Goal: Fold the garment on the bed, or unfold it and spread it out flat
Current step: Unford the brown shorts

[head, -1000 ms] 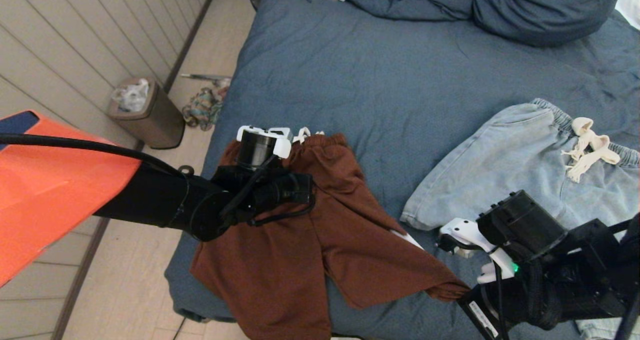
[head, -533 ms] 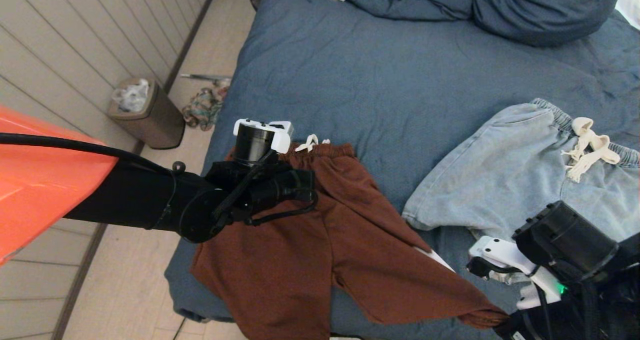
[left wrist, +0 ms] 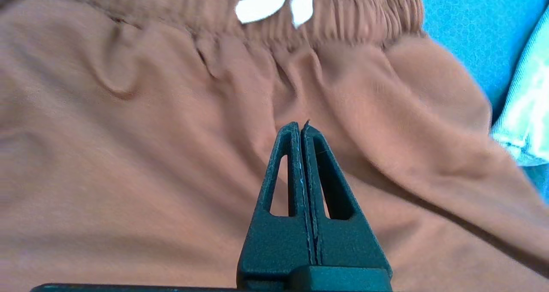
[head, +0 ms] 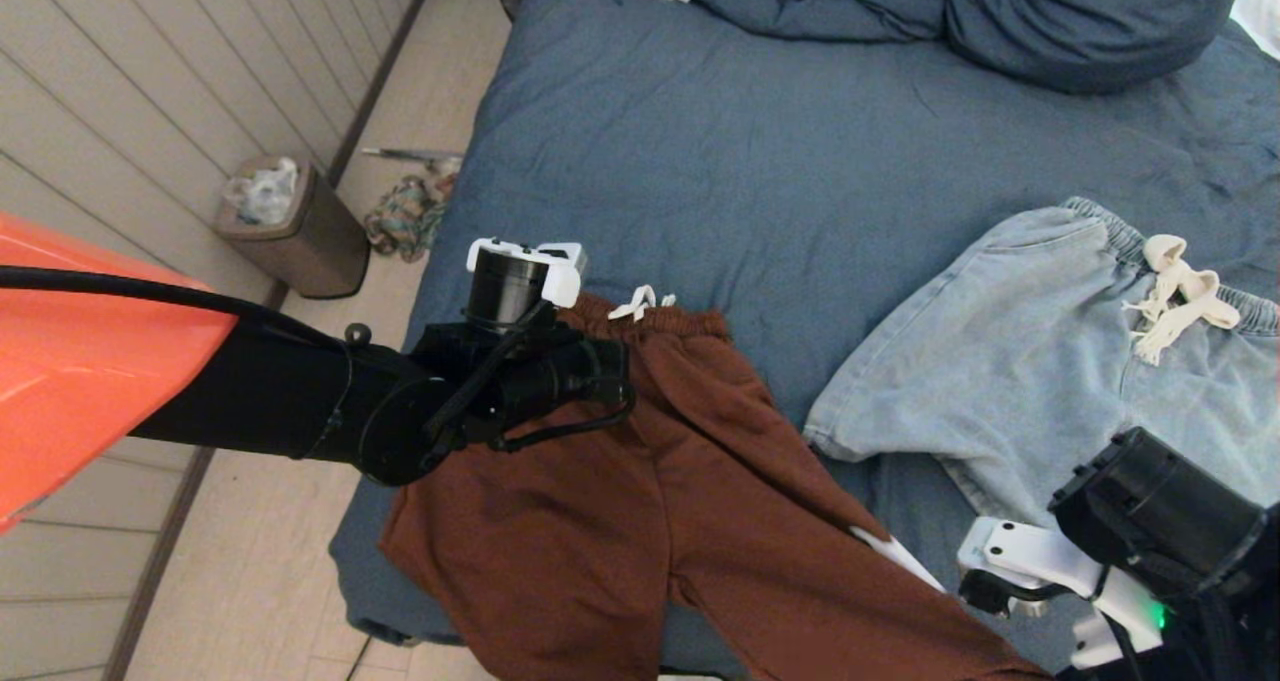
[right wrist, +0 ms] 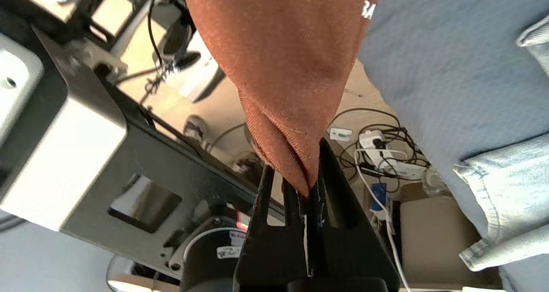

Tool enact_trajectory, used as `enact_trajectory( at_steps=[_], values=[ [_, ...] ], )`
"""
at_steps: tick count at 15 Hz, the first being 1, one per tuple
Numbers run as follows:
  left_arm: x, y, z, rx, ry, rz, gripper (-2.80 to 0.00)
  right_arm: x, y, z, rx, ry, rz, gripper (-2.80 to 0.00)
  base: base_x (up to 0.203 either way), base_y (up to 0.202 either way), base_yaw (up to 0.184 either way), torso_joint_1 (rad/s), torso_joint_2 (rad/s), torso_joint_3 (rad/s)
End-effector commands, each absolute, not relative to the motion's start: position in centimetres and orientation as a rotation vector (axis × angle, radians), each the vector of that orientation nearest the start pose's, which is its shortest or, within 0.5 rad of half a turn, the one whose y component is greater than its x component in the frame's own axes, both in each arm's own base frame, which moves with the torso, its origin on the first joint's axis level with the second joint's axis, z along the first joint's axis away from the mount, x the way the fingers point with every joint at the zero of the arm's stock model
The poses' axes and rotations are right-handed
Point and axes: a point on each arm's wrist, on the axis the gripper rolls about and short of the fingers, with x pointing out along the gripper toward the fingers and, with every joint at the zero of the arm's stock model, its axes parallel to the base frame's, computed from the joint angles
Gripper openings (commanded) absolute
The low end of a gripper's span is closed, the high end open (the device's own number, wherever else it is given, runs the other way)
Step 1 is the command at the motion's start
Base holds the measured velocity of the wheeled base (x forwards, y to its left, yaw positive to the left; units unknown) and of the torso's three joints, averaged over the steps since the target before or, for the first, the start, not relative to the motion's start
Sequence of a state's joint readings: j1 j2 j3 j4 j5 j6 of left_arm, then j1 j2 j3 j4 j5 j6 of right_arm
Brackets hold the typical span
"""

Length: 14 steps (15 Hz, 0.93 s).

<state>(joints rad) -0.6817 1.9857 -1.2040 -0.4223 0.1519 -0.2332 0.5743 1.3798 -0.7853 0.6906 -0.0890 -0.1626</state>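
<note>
At the near edge of the large slate-blue bed point(head: 800, 151), the right gripper point(right wrist: 309, 189) hangs past the mattress corner with its black jaws clamped on the bunched hem of one leg of the rust-brown drawstring shorts point(head: 640, 501). That leg is drawn out taut from the bed's near edge toward the gripper; beyond it the wrist view shows floor, cables and a power strip point(right wrist: 388, 155) below the bed edge.

The brown shorts lie on the near left part of the bed, their other leg hanging over the near edge and their elastic waistband with its white drawstring point(head: 642, 302) pointing toward the far end. The left gripper point(left wrist: 301, 129) hovers over the seat of these shorts, just below the waistband, its fingers pressed together with nothing between them; whether the tips touch the cloth cannot be told.

To the right of the brown shorts, on the same cover, rest the pale blue denim shorts point(head: 1040, 341) with a cream drawstring point(head: 1180, 296); the two garments lie close but apart.

At the far end of the bed sits the bunched blue duvet and pillow point(head: 980, 11).

Beside the bed's left edge, on the floor, stands a small brown waste bin point(head: 290, 226) near a heap of coloured cloth point(head: 405, 216).
</note>
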Motion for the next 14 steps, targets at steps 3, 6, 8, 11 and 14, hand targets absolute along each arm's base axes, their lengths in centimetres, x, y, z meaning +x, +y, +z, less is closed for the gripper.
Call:
enact_trajectory(
  at_steps=[3,6,8,11,14],
  values=[
    [30.9,-24.6,16.8,-0.080,0.391,-0.479,-2.80,13.2,8.3,15.8,-0.575,1.206,0.524,0.00,0.000,0.000,0.000,0.000,0.00,0.000],
    [30.8,-24.6,16.8,-0.080,0.390,-0.481,-2.80,12.4,7.8,15.9,-0.604,1.184,0.551,0.00,0.000,0.000,0.000,0.000,0.00,0.000],
    [30.8,-24.6,16.9,-0.081,0.389,-0.482,-2.80,12.0,7.6,15.9,-0.618,1.171,0.562,0.00,0.000,0.000,0.000,0.000,0.00,0.000],
    [30.6,-24.4,17.3,-0.084,0.382,-0.484,-2.80,12.8,7.8,16.9,-0.580,1.126,0.545,0.00,0.000,0.000,0.000,0.000,0.00,0.000],
    [30.2,-24.2,17.6,-0.079,0.393,-0.487,-2.80,13.7,8.3,17.5,-0.523,1.054,0.531,-2.80,0.000,0.000,0.000,0.000,0.00,0.000]
  ],
)
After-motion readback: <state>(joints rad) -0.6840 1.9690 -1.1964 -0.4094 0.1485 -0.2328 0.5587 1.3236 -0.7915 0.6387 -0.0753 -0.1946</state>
